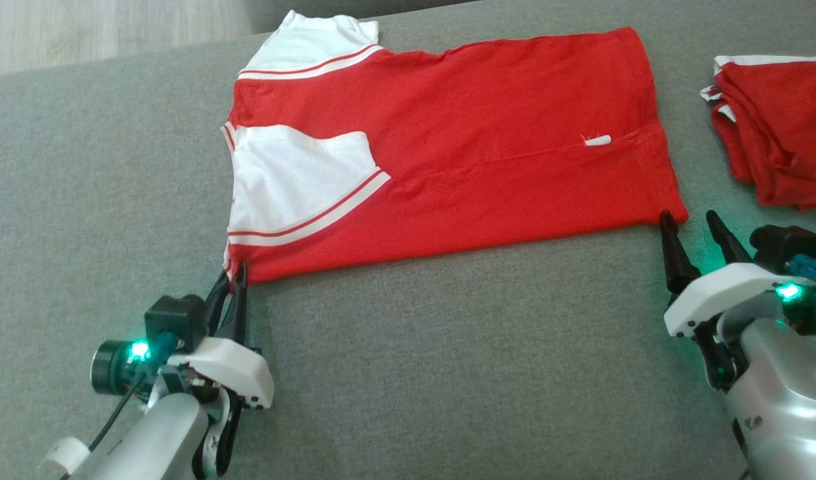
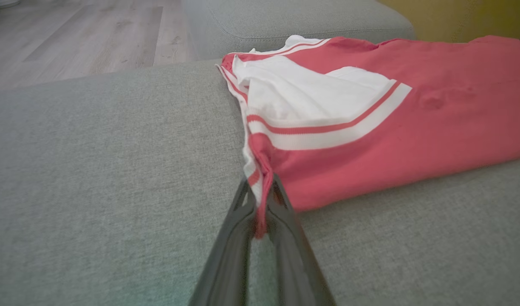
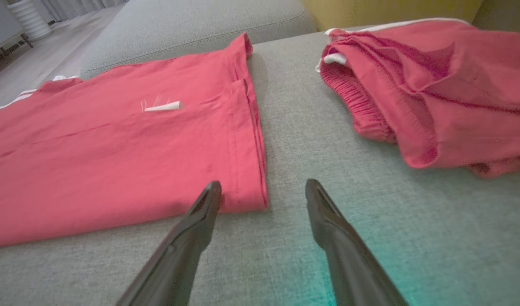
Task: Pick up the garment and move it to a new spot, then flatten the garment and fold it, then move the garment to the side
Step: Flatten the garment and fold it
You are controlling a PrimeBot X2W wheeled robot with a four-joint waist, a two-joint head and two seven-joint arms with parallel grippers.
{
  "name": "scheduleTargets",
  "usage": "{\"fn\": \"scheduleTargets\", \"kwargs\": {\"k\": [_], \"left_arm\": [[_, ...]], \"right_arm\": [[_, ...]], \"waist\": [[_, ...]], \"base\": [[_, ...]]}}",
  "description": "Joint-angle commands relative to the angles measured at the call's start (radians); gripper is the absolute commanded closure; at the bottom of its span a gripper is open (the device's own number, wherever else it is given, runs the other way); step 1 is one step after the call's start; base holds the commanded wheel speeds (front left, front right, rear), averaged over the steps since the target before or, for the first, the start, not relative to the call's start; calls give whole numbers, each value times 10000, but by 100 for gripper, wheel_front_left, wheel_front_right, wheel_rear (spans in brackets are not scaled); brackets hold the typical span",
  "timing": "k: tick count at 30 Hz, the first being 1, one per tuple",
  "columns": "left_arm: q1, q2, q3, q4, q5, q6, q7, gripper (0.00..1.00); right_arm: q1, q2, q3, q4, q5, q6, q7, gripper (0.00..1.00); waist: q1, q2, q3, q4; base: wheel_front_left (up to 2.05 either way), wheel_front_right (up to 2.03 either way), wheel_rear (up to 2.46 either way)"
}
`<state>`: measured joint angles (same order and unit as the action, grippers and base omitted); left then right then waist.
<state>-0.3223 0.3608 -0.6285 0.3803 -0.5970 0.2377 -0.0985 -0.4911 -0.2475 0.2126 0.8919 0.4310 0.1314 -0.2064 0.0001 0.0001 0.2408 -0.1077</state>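
Note:
A red garment with white sleeves and red-striped white bands lies spread across the grey cushion, folded lengthwise, a small white tag on it. My left gripper is shut on the garment's near left corner, where the fabric bunches between the fingers. My right gripper stands open just off the near right corner, its left finger almost at the hem, nothing between the fingers.
A pile of folded red garments with white trim lies at the right of the cushion. Grey upholstery stretches in front of me. Wood floor shows beyond the cushion's far left edge.

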Motion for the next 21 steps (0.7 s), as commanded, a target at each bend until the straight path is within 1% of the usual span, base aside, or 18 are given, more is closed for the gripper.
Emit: {"fn": "scheduleTargets", "kwargs": {"k": [1, 4, 5, 6, 7, 8, 9, 10, 11, 12, 13, 21], "left_arm": [[-261, 355, 335, -273, 109, 69, -97, 100], [-236, 375, 327, -303, 102, 69, -121, 100], [-226, 390, 323, -309, 97, 65, -127, 100], [-220, 404, 317, -309, 94, 60, -129, 100], [-217, 414, 312, -308, 89, 56, -131, 100], [-215, 424, 307, -305, 85, 51, -135, 100], [-216, 432, 301, -298, 82, 48, -136, 100], [-218, 442, 293, -291, 82, 45, -135, 100], [-222, 450, 284, -284, 84, 44, -139, 100], [-224, 459, 277, -277, 86, 43, -143, 100], [-225, 469, 270, -271, 86, 41, -145, 100], [5, 514, 234, -294, 13, 101, -196, 100]], "right_arm": [[-298, 34, 243, -40, 171, -7, -37, 0], [-441, 86, 377, 229, 393, -7, -7, 0], [-504, 100, 462, 338, 488, -7, -6, 9], [-558, 106, 544, 439, 584, -7, -14, 20], [-607, 104, 626, 533, 675, -7, -27, 41], [-646, 104, 716, 622, 779, -7, -29, 55], [-679, 97, 806, 705, 885, -7, -28, 66], [-707, 79, 895, 775, 984, -7, -36, 72], [-729, 56, 980, 839, 1083, -7, -51, 80], [-745, 28, 1062, 896, 1179, -7, -69, 92], [-760, 1, 1143, 948, 1274, -7, -86, 99], [-702, -198, 1743, 1163, 1861, -7, -301, 100]], "waist": [[-1, -1, 12, 9], [-1, -1, 17, 16], [-1, -1, 17, 22], [-1, -1, 14, 30], [-1, -1, 10, 39], [-1, -1, 4, 49], [-1, -1, -3, 61], [-1, -1, -10, 72], [-1, -1, -19, 84], [-1, -1, -29, 95], [-1, -1, -39, 104], [-1, -1, -242, 214]], "base": [[0, 0, 0], [0, 0, 0], [0, 0, 0], [0, 0, 0], [0, 0, 0], [0, 0, 0], [0, 0, 0], [0, 0, 0], [0, 0, 0], [0, 0, 0], [0, 0, 0], [0, 0, 0]]}}
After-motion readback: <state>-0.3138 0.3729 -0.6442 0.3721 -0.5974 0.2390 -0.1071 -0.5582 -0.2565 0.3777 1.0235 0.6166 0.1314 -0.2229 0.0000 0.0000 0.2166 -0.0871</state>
